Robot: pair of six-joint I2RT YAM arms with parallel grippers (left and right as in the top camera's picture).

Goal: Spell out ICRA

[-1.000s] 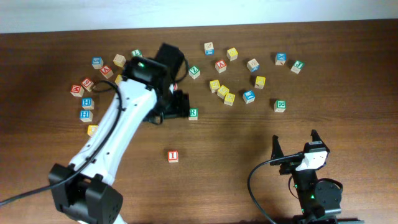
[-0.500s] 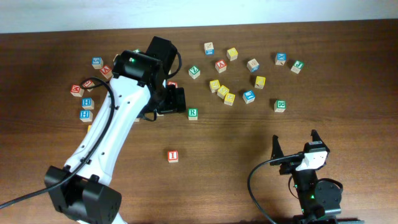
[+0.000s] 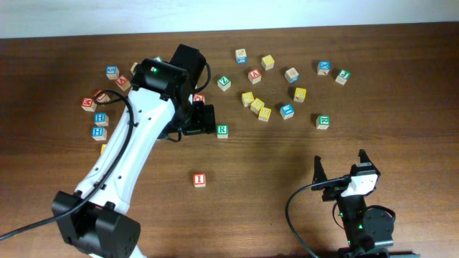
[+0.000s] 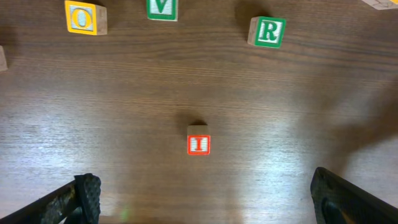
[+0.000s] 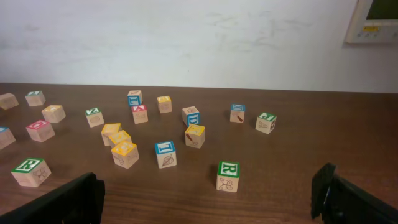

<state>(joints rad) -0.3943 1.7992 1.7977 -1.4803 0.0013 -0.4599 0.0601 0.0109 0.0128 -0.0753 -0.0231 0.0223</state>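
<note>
Outside right wrist's view, red I (image 3: 199, 179) sits alone.

Dark wood table (image 3: 287, 158); lettered cubes (image 3: 257, 105) scattered, I cube (image 3: 199, 179) apart.

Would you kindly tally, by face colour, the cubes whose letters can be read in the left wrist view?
Green: 2 (V cube, R cube)
Yellow: 1 (O cube)
Red: 1 (I cube)
Total: 4
</note>
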